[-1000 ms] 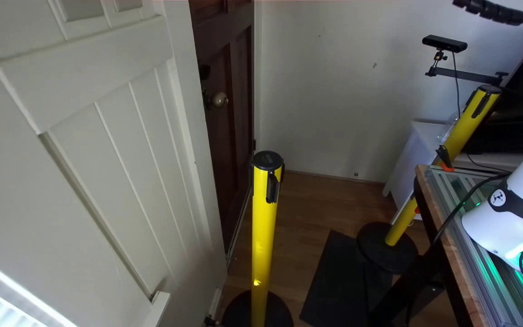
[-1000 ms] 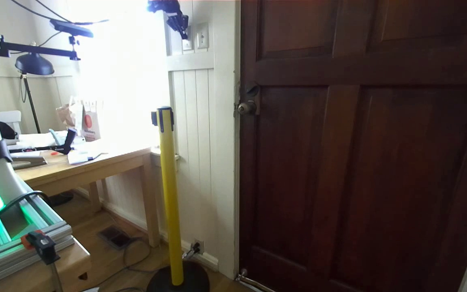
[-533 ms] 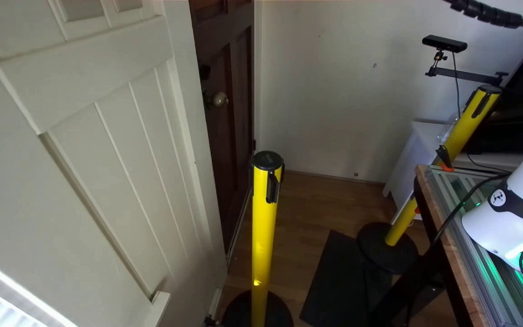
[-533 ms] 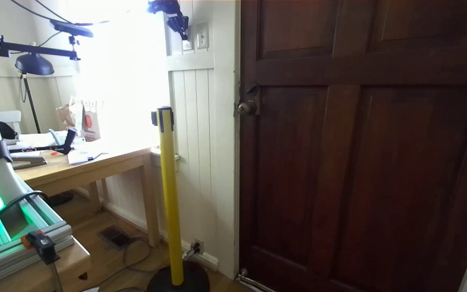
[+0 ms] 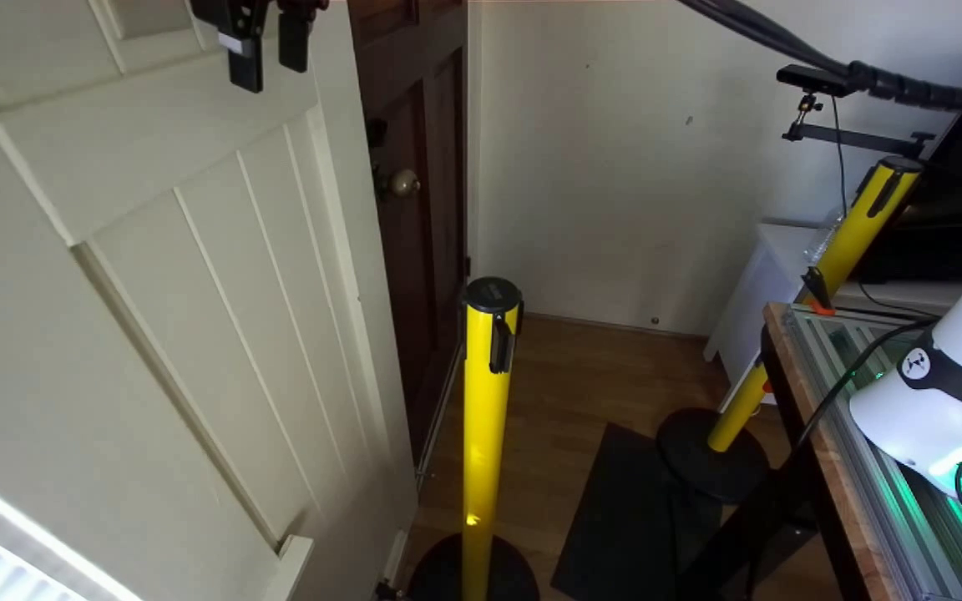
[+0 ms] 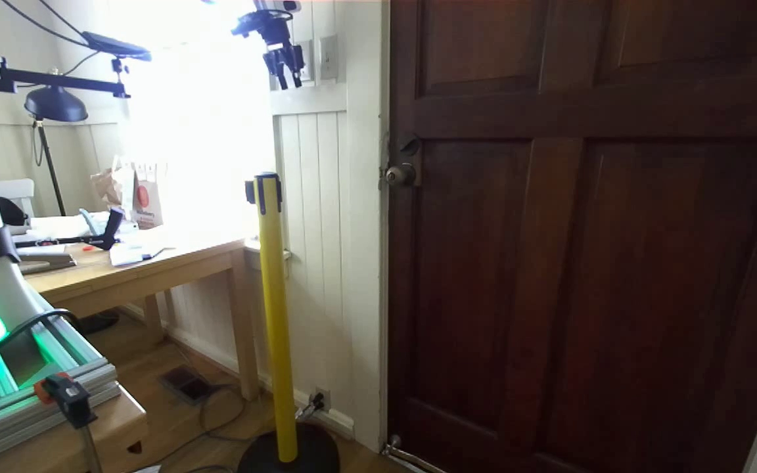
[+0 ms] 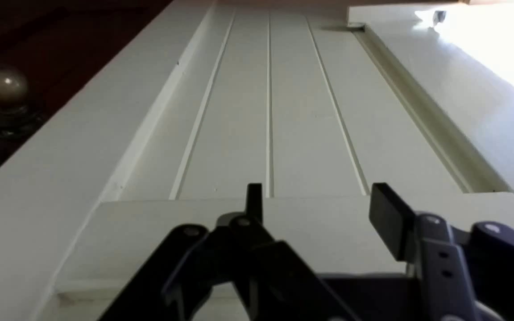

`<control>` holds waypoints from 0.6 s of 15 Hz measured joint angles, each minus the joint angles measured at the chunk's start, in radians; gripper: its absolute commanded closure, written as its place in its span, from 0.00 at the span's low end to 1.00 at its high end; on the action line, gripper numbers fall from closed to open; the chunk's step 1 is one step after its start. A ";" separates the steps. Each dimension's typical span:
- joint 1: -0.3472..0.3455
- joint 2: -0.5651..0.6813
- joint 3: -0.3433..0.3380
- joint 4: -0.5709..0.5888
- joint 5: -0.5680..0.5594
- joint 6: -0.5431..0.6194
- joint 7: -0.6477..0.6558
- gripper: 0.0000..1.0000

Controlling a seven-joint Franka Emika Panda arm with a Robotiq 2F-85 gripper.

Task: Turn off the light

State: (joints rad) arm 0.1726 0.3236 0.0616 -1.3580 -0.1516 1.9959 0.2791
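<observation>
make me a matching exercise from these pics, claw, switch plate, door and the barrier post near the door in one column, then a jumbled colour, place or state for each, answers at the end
Column one:
1. claw
2. switch plate
3. door
4. barrier post near the door

Column two:
A. mounted on the pale wall
B. yellow
C. open, gripping nothing
D. dark brown

Right pairs: 1-C, 2-A, 3-D, 4-B
</observation>
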 measured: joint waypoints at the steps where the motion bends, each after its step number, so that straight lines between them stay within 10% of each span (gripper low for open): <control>1: -0.003 -0.010 0.000 -0.001 0.009 -0.035 0.000 0.01; 9: -0.073 -0.215 -0.005 -0.037 0.174 -0.342 -0.054 0.00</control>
State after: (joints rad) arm 0.1001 0.1081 0.0568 -1.3945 0.0222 1.6541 0.2256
